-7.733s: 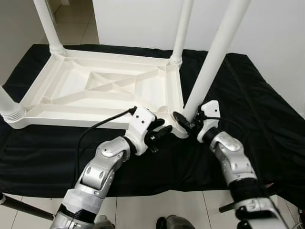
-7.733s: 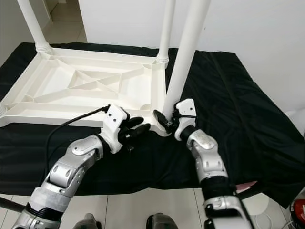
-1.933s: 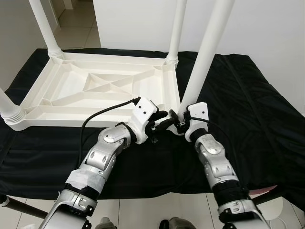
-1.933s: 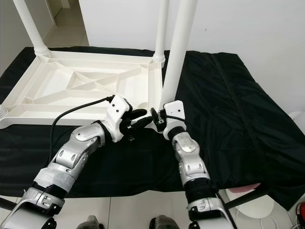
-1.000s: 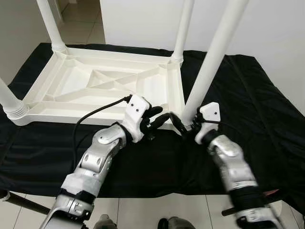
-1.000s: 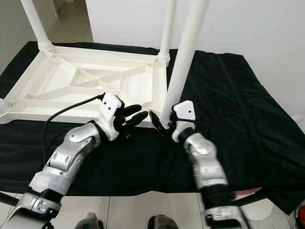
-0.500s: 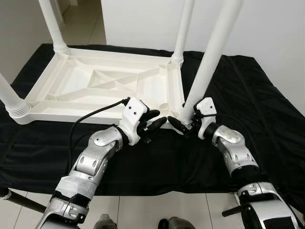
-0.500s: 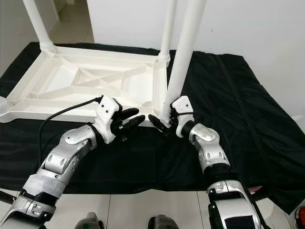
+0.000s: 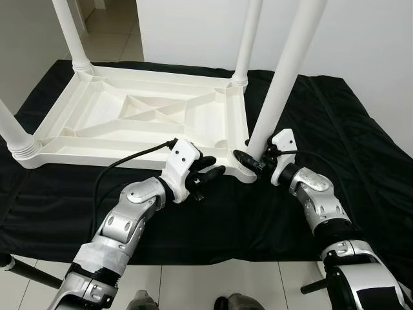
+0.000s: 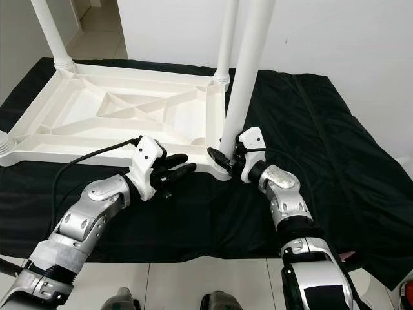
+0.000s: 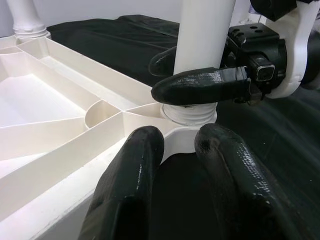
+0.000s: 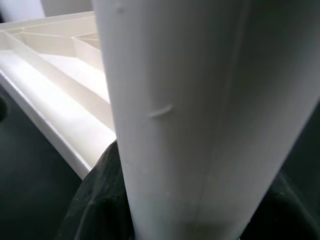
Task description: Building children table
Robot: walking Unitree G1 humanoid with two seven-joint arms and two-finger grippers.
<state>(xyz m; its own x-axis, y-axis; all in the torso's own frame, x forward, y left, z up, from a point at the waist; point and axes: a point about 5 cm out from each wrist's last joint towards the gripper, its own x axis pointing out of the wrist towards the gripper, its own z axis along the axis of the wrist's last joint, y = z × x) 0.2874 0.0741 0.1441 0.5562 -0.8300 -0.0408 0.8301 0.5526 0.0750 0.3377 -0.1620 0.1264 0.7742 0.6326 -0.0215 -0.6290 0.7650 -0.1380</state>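
A white plastic children's table top [image 9: 97,132] lies upside down on a black cloth [image 9: 335,129]. White legs stand at its far left [image 9: 68,32], far right [image 9: 248,39] and near left [image 9: 13,132] corners. At the near right corner a tilted leg [image 9: 284,64] sits in its threaded socket [image 11: 190,112]. My right gripper [image 9: 250,157] is shut on this leg just above the socket, one finger [image 11: 200,85] on each side. My left gripper [image 9: 210,174] hovers low before the same corner, its fingers [image 11: 135,190] a little apart, open, holding nothing.
A black cable [image 9: 129,158] runs from my left wrist along the table top's front rim. The cloth-covered surface ends close to me, with tiled floor [image 9: 193,287] below. A white wall [image 9: 193,32] stands behind, and a doorway [image 9: 113,26] opens at the far left.
My left gripper has drawn back a little from the near right corner toward me. My right gripper keeps its hold at the leg's base. The camera has shifted slightly.
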